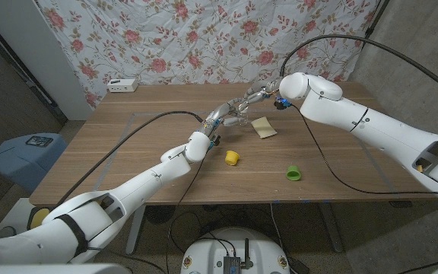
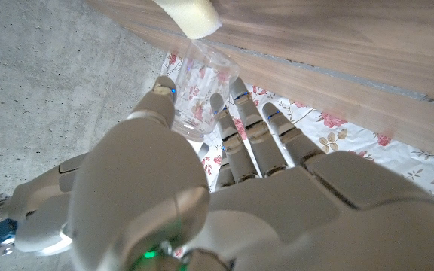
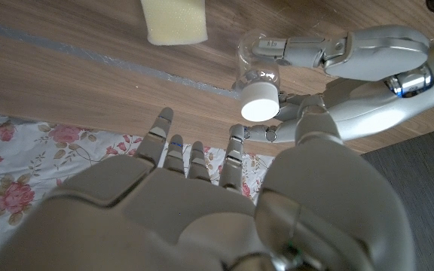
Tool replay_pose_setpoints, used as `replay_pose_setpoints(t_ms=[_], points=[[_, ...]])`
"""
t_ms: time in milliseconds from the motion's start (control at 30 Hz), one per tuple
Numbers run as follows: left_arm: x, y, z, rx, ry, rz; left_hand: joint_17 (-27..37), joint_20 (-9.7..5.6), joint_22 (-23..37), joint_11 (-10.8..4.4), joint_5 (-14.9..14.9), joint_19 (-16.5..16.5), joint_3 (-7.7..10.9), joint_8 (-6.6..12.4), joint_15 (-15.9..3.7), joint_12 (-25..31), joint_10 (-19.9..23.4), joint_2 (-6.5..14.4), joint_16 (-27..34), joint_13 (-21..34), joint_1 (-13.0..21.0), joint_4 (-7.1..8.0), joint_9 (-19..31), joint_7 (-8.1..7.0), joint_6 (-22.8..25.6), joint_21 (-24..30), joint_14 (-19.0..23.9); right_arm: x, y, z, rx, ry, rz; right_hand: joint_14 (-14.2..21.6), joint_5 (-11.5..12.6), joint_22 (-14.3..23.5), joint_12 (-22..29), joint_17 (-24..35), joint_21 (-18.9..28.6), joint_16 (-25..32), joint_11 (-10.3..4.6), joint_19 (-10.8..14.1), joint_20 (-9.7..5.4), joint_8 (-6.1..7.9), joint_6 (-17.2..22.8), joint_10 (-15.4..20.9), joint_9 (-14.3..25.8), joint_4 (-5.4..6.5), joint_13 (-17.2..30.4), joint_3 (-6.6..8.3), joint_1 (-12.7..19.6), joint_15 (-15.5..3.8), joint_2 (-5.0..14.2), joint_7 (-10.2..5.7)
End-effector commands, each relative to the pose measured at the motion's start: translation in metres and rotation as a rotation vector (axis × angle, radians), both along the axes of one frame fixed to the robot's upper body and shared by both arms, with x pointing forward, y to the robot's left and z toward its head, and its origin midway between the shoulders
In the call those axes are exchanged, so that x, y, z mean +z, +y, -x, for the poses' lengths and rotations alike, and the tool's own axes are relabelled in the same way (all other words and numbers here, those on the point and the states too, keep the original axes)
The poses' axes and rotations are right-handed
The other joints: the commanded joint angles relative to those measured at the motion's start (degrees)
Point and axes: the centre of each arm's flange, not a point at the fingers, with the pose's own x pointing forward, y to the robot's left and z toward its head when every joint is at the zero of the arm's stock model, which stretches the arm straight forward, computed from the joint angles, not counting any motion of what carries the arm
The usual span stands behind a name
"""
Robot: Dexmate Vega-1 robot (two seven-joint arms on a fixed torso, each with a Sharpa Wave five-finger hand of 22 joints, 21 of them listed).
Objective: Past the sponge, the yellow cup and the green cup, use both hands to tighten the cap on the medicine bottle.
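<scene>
- Wooden tabletop [image 1: 128, 144] under the head camera, floral pink-and-white cloth [image 1: 204, 38] hanging behind it, and a small white box [image 1: 122, 84] sitting at the far left edge.
- Both arms reach in and meet over the far middle of the tabletop, hands close together.
- Left hand [image 1: 223, 116] has its fingers [image 2: 236, 132] wrapped around the clear plastic medicine bottle [image 3: 258, 66], lifting it off the wood; the left wrist view shows the see-through body [image 2: 198, 90] between thumb and fingers.
- White round cap [image 3: 260, 103] sits on the bottle's end, pointing toward the right hand [image 3: 202, 196].
- That right hand is spread, fingers apart, grasping nothing; in its own wrist view the fingertips stand just short of the cap, not touching it.
- Pale yellow rectangular sponge [image 1: 264, 127] lies on the tabletop just beside the two hands, on the right arm's side.
- Small yellow plastic cup [image 1: 233, 157] sits nearer the robot, roughly centre.
- Small green plastic cup [image 1: 293, 173] sits to its right, nearer still to the front edge, well apart from the bottle.
</scene>
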Motion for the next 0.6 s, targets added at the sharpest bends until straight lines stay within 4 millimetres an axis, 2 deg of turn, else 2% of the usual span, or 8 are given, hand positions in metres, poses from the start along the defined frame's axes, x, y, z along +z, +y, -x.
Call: replay_pose_setpoints(t_ms=[33, 600], points=[[-0.0005, -0.0005, -0.0009, 0.007, 0.001, -0.003, -0.04, -3.07, 0.11, -1.34, 0.2, -0.21, 0.4, 0.03, -4.67, 0.49, 2.13, 0.55, 0.08, 0.24, 0.18, -0.03, 0.14, -0.51, 0.23, -0.03, 0.35, -0.0025, 0.0059, -0.003, -0.004, -0.008, 0.011, 0.67, -0.05, 0.31, 0.46, 0.26, 0.31, 0.26, -0.03, 0.79, -0.19, 0.71, 1.23, 0.55, 0.29, -0.04, 0.2, 0.63, 0.65, 0.27, 0.03, -0.01], [-0.0003, -0.0013, -0.0008, -0.001, 0.0, -0.005, -0.04, -3.11, 0.1, -1.37, 0.18, -0.28, 0.61, 0.03, -4.66, 0.48, 2.22, 0.51, 0.07, 0.24, 0.06, -0.08, 0.15, -0.8, 0.43, -0.05, 0.38, -0.0058, 0.0086, -0.0047, -0.033, -0.022, 0.036, 1.61, -0.14, 0.28, 0.67, 0.24, 0.47, 0.44, -0.24, 2.01, -0.28, 1.65, 4.03, 1.42, 0.63, -0.15, 0.19, 1.16, 1.65, 0.23, 0.17, -0.15]])
